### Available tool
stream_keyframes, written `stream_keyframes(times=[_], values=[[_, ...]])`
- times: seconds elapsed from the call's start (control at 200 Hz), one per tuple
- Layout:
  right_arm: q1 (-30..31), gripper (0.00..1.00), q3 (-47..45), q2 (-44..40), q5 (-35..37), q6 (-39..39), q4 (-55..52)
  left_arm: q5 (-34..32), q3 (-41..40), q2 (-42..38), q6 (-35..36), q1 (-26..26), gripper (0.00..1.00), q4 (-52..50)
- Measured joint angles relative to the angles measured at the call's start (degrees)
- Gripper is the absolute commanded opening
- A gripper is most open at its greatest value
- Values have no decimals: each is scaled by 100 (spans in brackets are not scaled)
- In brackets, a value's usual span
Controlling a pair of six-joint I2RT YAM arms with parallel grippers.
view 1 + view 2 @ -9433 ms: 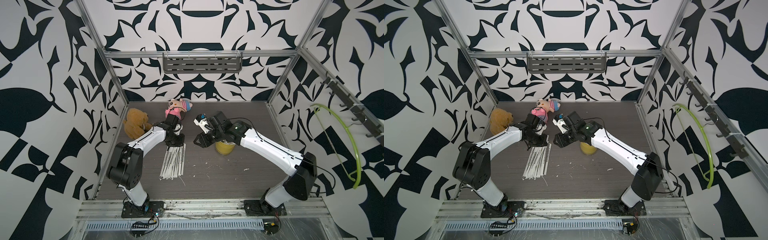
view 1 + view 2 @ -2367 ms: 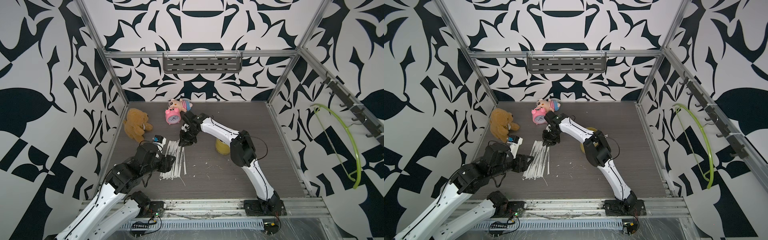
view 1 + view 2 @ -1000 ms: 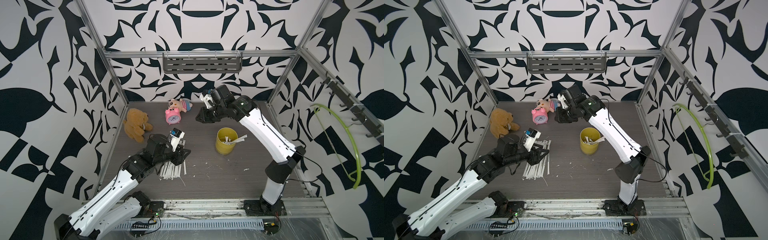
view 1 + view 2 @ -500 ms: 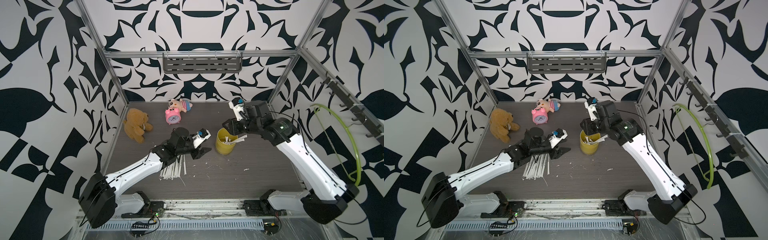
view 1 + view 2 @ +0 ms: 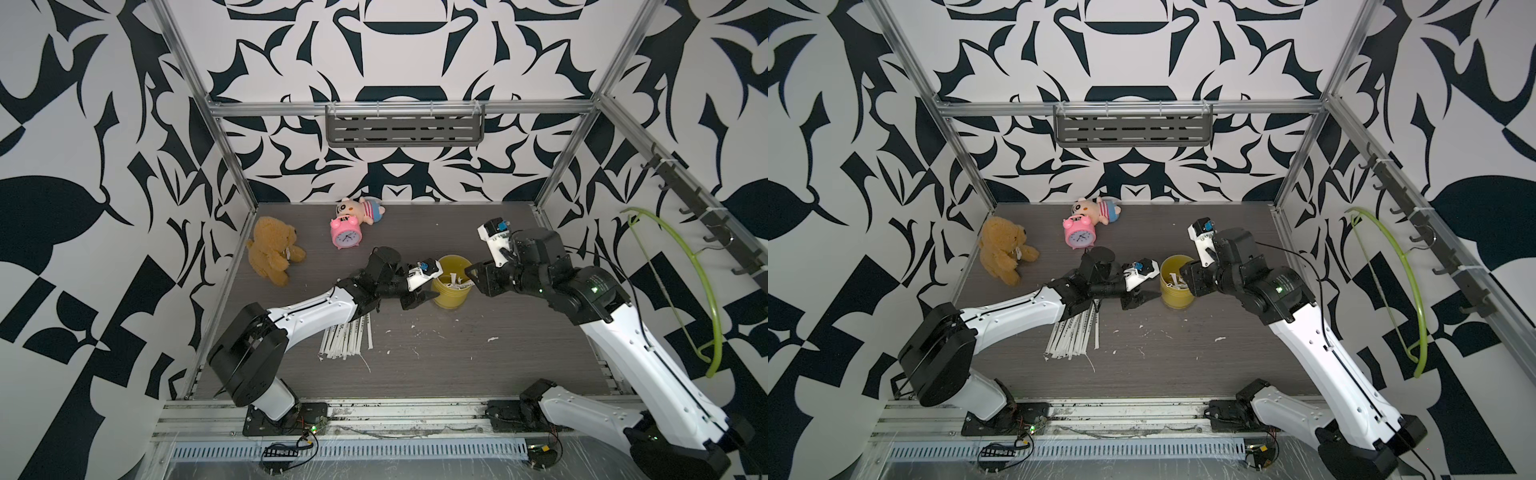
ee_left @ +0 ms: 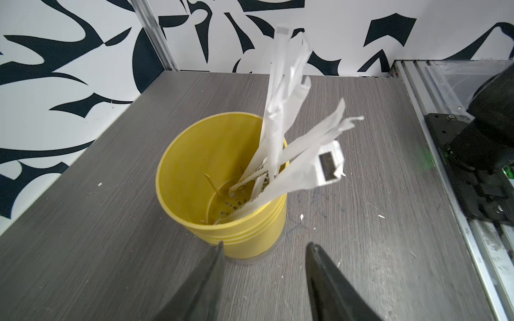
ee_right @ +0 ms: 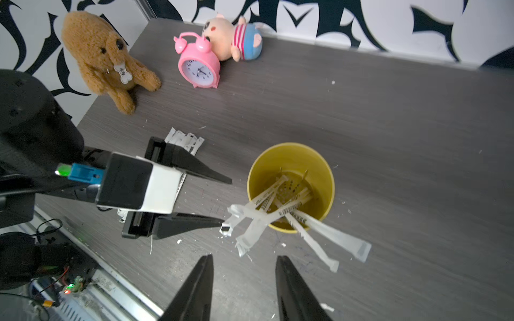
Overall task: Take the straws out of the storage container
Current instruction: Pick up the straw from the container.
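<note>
The storage container, a yellow cup, stands upright mid-table. Several straws in white wrappers lean out of its mouth toward the right arm. More straws lie in a flat pile under the left forearm. My left gripper is open, at the cup's left side, its fingertips close to the rim. My right gripper is open and empty, hovering above the cup's right side near the straw ends.
A pink alarm clock, a pig plush and a brown teddy bear sit at the back left. Small white scraps dot the table in front of the cup. A green hanger hangs on the right wall.
The left gripper reached right from the straw pile to the cup's side. The right gripper moved up and right to above the cup's right side, and its jaws stayed part open.
</note>
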Motion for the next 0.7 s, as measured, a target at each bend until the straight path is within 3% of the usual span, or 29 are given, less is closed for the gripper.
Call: stream_keyframes(times=[0.375,0.7], values=[[0,55,-553,-195,-61,197,-240,87,444,400,157,-173,40,225],[0,54,-634,-310,-151,175,-155,22,555,560,348,-256,22,186]])
